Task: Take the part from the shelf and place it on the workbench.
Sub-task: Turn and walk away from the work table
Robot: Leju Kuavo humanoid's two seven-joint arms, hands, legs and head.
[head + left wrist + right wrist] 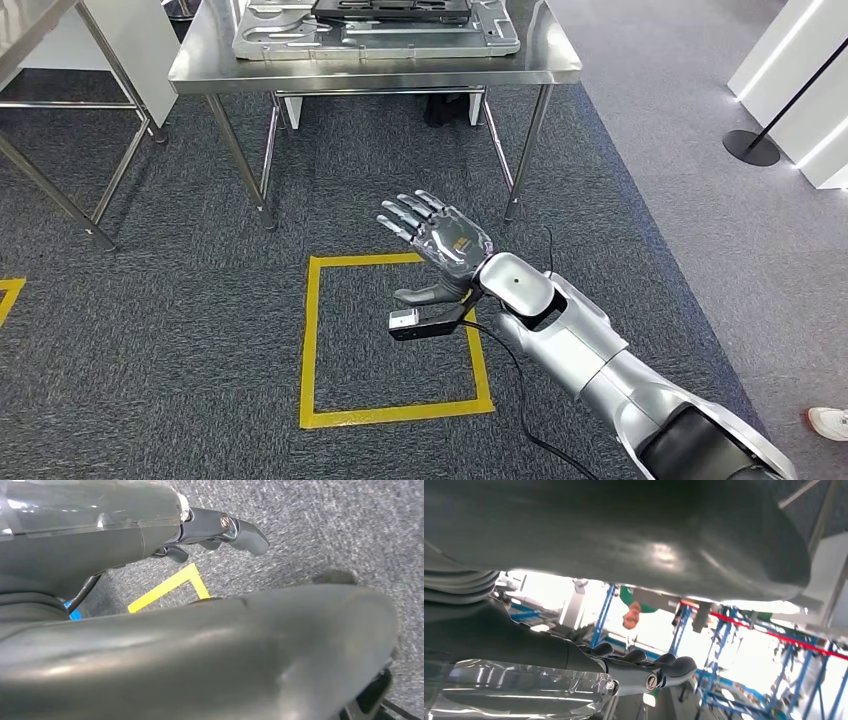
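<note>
Currently the right hand (pixel 445 243) is raised, fingers (pixel 405 213) spread and holding nothing, short of the desk (pixel 200 62) and above the yellow square (pixel 311 340) taped on the carpet. Judgement: the square marks a standing spot in front of the desk, and the arm is held out as if between steps rather than reaching.

On the desk lies a flat grey metal plate (pixel 300 40) with a dark piece (pixel 390 10) on top; the frame cuts off the far side, so I cannot tell whether either is the part the task names. Blue-framed shelving can be made out only in the right wrist view.

Left hand (pixel 220 530): the wrist view gives a few dark fingers over carpet, loosely curled, nothing visibly in them; the thumb blocks most of that view, so its state is uncertain. A shoe (pixel 828 422) sits well right of the square.
</note>
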